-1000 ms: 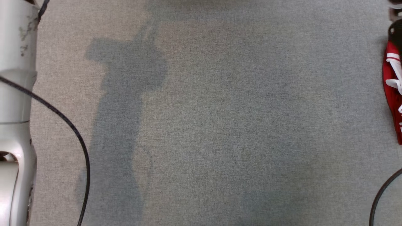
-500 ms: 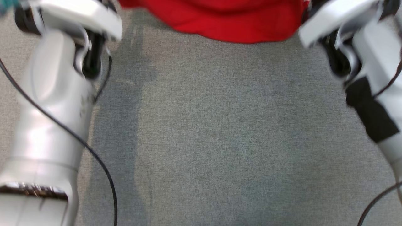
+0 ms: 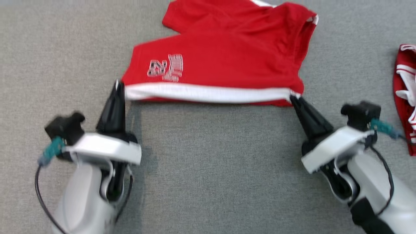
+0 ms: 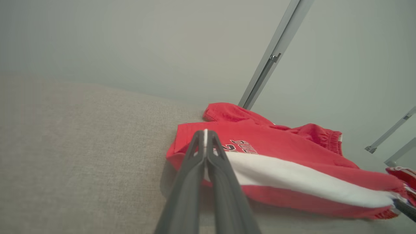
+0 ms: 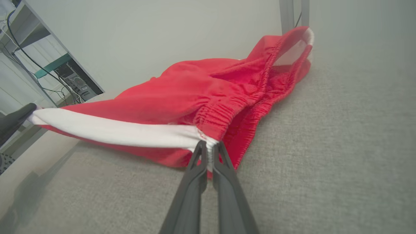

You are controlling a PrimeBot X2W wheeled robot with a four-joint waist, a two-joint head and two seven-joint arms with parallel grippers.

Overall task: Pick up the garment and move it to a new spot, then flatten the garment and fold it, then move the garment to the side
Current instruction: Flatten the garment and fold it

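Two ends of the white side stripe (image 3: 208, 93) on the red jersey shorts (image 3: 227, 58) are pinched tight, one by the left gripper (image 3: 119, 85), one by the right gripper (image 3: 293, 97). The edge runs taut between them over the grey woven tabletop (image 3: 211, 162) (the far part lies rumpled on it). Flattening seems to be in hand; the next move calls for lowering both ends evenly and then releasing them.

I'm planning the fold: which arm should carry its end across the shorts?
Left, probably: the left fingers pinch the shorts at the flat hem corner, while the right fingers hold the bunched waistband end, near another garment.
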